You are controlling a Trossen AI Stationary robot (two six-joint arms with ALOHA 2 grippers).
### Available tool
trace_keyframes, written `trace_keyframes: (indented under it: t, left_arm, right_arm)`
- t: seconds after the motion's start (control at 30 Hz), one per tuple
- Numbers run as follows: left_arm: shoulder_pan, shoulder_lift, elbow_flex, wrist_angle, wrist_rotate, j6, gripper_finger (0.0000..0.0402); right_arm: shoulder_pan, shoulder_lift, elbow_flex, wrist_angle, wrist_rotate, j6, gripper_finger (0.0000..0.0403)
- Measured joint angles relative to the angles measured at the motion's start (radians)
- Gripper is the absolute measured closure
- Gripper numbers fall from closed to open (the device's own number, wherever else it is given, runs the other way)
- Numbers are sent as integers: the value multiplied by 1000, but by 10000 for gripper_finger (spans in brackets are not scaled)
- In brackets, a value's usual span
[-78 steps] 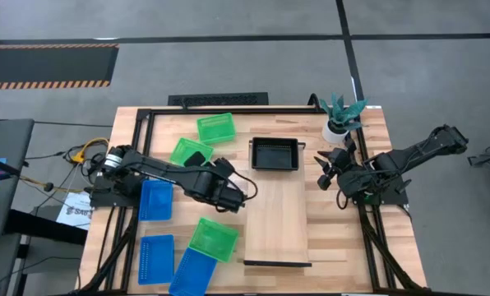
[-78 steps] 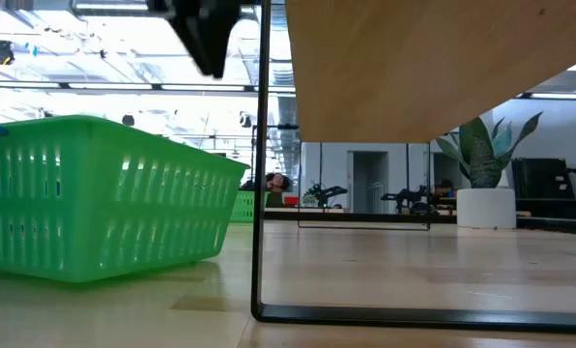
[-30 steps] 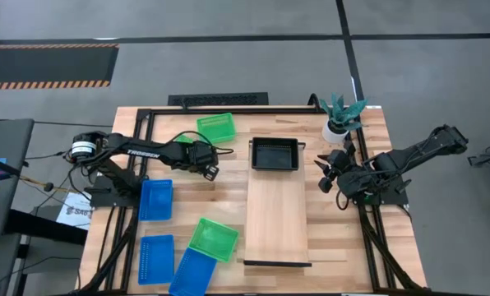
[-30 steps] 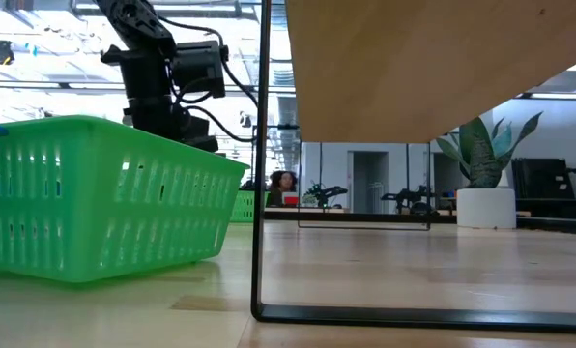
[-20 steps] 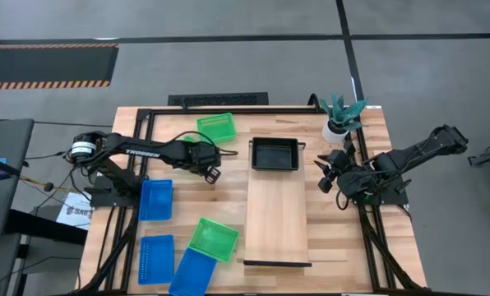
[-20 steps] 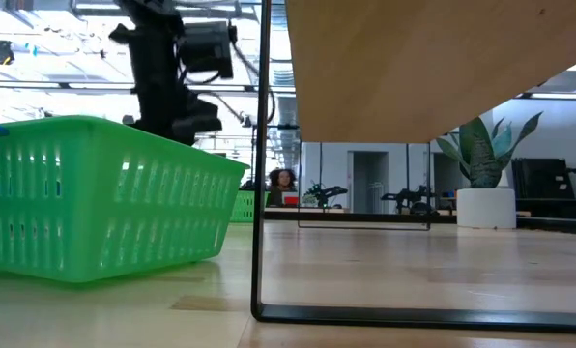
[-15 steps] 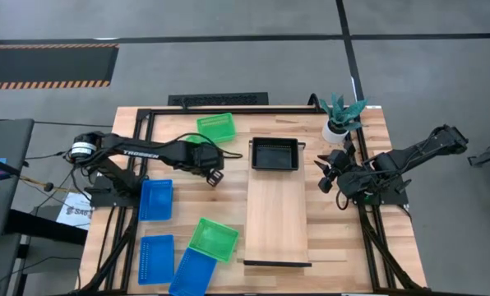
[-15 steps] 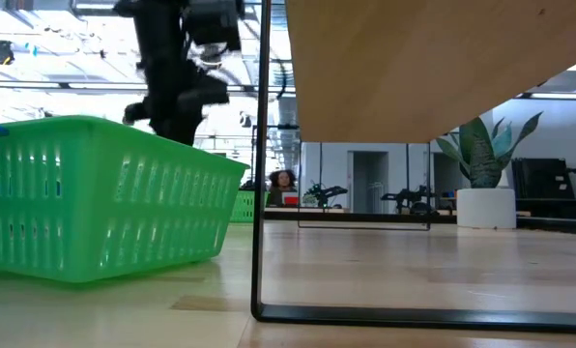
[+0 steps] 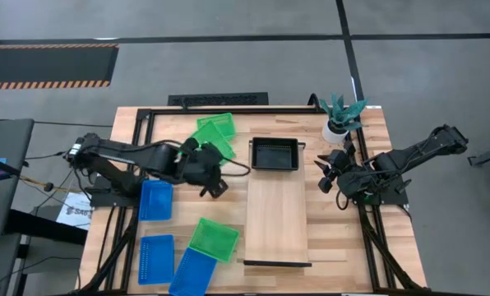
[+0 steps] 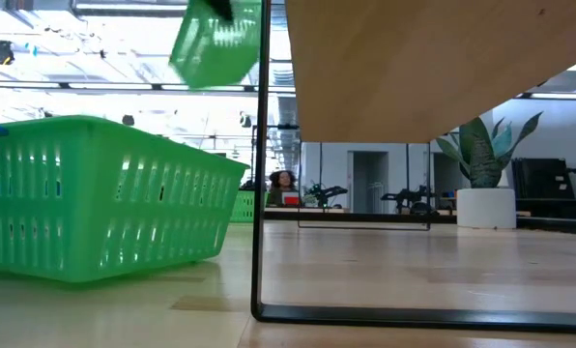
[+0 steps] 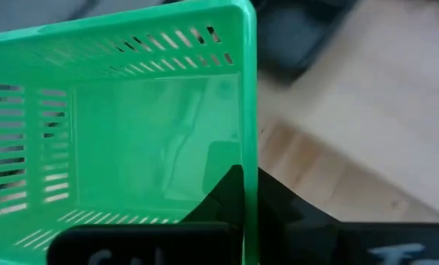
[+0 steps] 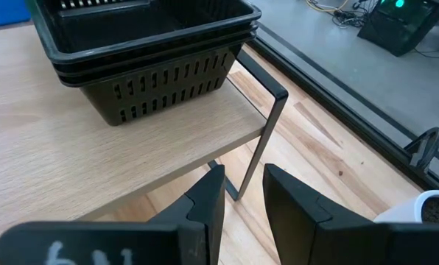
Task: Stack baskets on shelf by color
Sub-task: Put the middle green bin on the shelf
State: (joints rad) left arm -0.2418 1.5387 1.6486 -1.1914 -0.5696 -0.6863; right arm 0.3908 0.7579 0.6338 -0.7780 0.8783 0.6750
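Note:
My left gripper (image 9: 207,164) is shut on a bright green mesh basket (image 9: 221,147), raised left of the shelf's far end; the low view shows that basket (image 10: 216,39) high in the air. The shelf (image 9: 278,215) is a pale board with a stack of black baskets (image 9: 275,154) resting on its far end. A second green basket (image 9: 211,124) sits on the table farther back. A third green basket (image 9: 213,238) sits near the shelf's near left corner. My right gripper (image 9: 325,174) waits open, right of the shelf, by the black stack (image 12: 142,51). My left gripper (image 11: 249,202) grips one side wall of the green basket near its rim (image 11: 248,140). One finger (image 11: 223,193) is inside the basket and the other (image 11: 282,202) outside. The basket is lifted clear of the table and sits tilted.
Three blue baskets lie on the table's left near part: one (image 9: 155,200) beside the left arm, two (image 9: 155,259) (image 9: 191,272) by the near edge. A potted plant (image 9: 339,119) stands at the far right. Black rails (image 10: 261,164) close the shelf's ends.
My left gripper has taken hold of the green basket that lay under it and raised it. The basket has come off the table and now hangs tilted in the air, high in the low view. The right arm has kept still.

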Motion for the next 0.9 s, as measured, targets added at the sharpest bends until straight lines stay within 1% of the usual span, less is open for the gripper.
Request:
trace_keyframes:
  t: [0.07, 0.13, 0.27, 0.33, 0.4, 0.47, 0.57, 0.73, 0.8, 0.9]
  left_arm:
    - [-49, 0, 51, 11, -41, 88, 401]
    - [-85, 0, 82, 47, -51, 192, 401]
    - [-125, 0, 91, 171, 34, 371, 401]
    - [-133, 1, 87, 267, 53, 371, 401]
    - [-133, 1, 83, 370, 31, 257, 401]
    - [-128, 2, 83, 431, -6, 110, 401]
    - [-132, 2, 83, 456, -80, -111, 401]
    - [-139, 8, 82, 441, -89, -344, 401]
    - [-138, 21, 82, 447, -90, -403, 401]
    - [-133, 63, 83, 462, -80, -454, 401]
  right_arm:
    - [0, 0, 0, 0, 1, 0, 285]
    - [0, 0, 0, 0, 5, 0, 285]
    - [0, 0, 0, 0, 7, 0, 285]
    - [0, 0, 0, 0, 7, 6, 285]
    - [0, 0, 0, 0, 7, 6, 285]
    - [0, 0, -1, 0, 7, 7, 285]
    - [0, 0, -1, 0, 7, 7, 285]
    - [0, 0, -1, 0, 6, 8, 285]
    - [0, 0, -1, 0, 6, 7, 285]
    - [0, 0, -1, -6, 6, 7, 285]
